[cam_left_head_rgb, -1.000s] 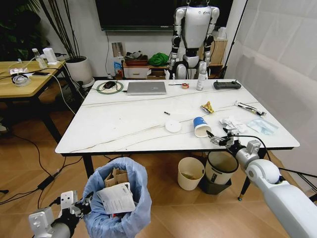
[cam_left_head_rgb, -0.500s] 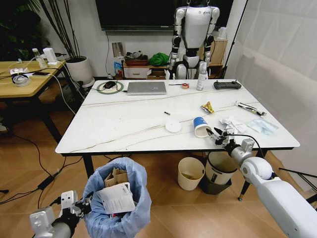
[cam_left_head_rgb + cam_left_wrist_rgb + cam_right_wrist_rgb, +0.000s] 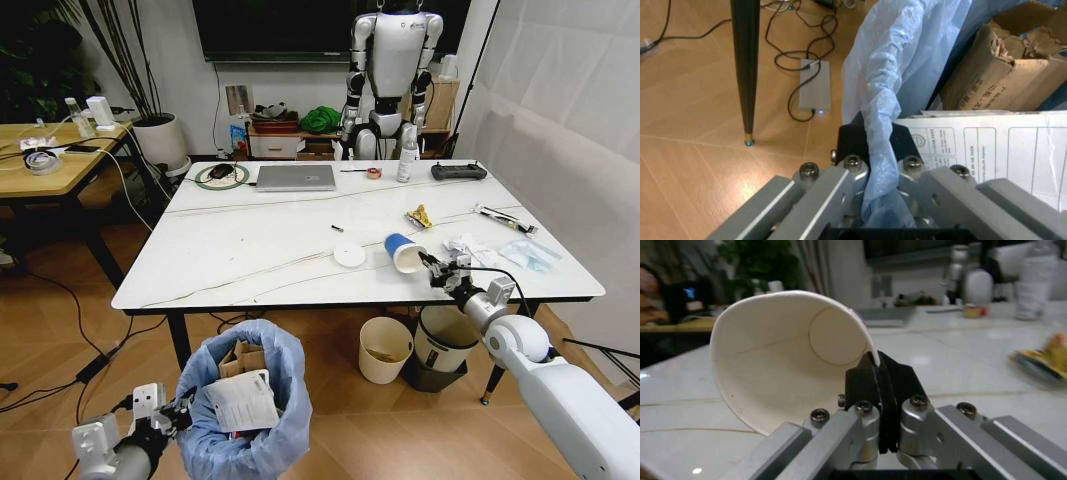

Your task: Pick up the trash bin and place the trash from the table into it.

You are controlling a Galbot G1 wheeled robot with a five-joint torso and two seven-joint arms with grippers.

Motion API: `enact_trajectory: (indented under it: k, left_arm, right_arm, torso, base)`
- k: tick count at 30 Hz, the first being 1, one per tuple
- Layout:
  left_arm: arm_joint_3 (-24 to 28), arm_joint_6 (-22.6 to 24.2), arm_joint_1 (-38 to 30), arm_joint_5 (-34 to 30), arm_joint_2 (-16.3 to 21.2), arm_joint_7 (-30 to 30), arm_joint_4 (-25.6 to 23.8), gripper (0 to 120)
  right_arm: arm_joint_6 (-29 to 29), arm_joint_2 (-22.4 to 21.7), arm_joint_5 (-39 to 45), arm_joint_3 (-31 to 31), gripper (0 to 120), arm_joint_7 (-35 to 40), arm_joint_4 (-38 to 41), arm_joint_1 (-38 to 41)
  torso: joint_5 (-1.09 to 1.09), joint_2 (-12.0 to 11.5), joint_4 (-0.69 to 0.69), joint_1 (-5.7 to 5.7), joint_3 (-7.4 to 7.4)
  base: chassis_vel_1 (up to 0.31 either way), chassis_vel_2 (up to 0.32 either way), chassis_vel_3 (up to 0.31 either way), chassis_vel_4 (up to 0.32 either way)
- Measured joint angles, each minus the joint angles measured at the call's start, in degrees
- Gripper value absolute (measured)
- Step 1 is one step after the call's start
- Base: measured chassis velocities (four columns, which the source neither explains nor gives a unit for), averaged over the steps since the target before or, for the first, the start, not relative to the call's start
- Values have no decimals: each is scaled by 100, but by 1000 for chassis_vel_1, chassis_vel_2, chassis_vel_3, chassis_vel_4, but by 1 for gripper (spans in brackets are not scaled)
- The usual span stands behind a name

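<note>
The trash bin (image 3: 248, 402), lined with a light-blue bag, hangs low in front of the table (image 3: 250, 250). My left gripper (image 3: 176, 412) is shut on its bag rim (image 3: 877, 145). Brown cardboard (image 3: 993, 70) and a white printed sheet (image 3: 987, 150) lie inside it. My right gripper (image 3: 432, 268) is shut on the rim of the blue paper cup (image 3: 402, 250), which is tipped on its side near the front right edge. The cup's white inside (image 3: 787, 360) faces the right wrist camera, the fingers (image 3: 873, 377) pinching its wall. A yellow snack wrapper (image 3: 419, 216) and white wrappers (image 3: 470, 247) lie on the table.
A silver laptop (image 3: 295, 177), a black controller (image 3: 458, 171) and a spray bottle (image 3: 407, 152) stand at the table's far side. A cream bucket (image 3: 385, 348) and a white round bin (image 3: 445, 338) sit under the table. A wooden desk (image 3: 50, 160) is at the left.
My right gripper has closed in on the cup. The bin and my left gripper have shifted a little to the right.
</note>
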Motion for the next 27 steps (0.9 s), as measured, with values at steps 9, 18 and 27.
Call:
enact_trajectory:
  k: [9,18,27]
  left_arm:
    - [-21,22,-3,-144,15,-13,-62,0]
    - [-107,109,-42,-419,66,-146,-112,0]
    - [-64,213,-27,-573,21,-268,-117,0]
  right_arm:
    - [716,-349,184,-732,0,-1229,882,-133]
    - [954,-538,307,-2171,0,-2270,1297,229]
    - [1006,-492,-193,-3115,0,-2032,1222,669]
  torso:
    - [-2,0,0,-1,0]
    - [0,0,0,-1,0]
    - [0,0,0,-1,0]
  base:
    - [0,0,0,0]
    - [0,0,0,0]
    - [0,0,0,0]
